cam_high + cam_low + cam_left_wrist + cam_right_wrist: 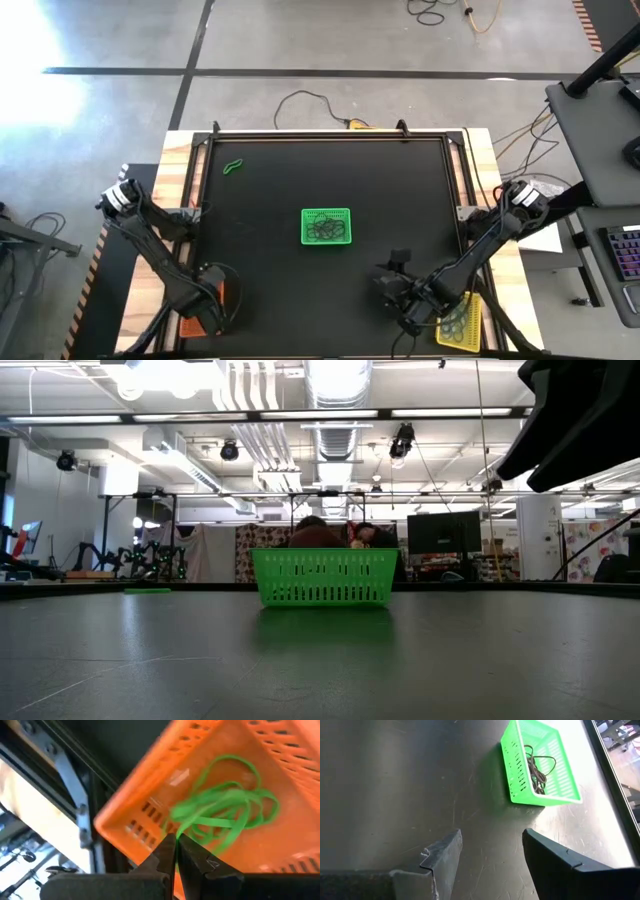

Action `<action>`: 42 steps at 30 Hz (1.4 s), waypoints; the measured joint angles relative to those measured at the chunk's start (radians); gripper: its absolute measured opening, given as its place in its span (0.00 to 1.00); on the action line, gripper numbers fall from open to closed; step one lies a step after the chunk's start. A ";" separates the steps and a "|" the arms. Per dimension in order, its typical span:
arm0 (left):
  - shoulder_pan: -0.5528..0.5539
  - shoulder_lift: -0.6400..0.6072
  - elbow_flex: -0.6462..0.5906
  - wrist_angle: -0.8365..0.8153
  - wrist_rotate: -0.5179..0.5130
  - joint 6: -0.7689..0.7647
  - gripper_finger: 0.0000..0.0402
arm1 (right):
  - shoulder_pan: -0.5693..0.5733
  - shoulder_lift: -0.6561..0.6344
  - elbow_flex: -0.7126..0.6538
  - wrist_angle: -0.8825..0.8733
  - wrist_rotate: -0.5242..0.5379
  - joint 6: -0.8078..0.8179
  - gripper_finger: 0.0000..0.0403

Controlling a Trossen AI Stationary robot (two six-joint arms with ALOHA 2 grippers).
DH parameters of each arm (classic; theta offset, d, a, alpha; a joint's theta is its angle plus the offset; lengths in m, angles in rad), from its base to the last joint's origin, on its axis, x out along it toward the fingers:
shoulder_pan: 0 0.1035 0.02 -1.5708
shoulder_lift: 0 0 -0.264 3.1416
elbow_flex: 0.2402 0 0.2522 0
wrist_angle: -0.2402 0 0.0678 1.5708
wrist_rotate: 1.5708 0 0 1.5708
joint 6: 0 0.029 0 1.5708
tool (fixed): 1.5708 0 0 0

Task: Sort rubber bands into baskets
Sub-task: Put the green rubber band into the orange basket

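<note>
My left gripper (175,851) is hovering clenched over the orange basket (205,305) at the near-left edge, green bands (225,812) tangled inside. My right gripper (490,852) is hanging released, near-right beside the yellow basket (462,322). Green basket (326,226) is sitting mid-mat, long axis left-right. One stray green band (234,167) is lying far-left on the black mat (300,180). Three baskets in total.

Black table (300,280), cables (440,12) on floor, monitor (443,532)
</note>
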 joint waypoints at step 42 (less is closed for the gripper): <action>0.911 -0.481 -0.013 -0.226 -0.915 0.778 0.38 | -0.006 -0.001 0.000 0.024 -0.027 -0.021 0.51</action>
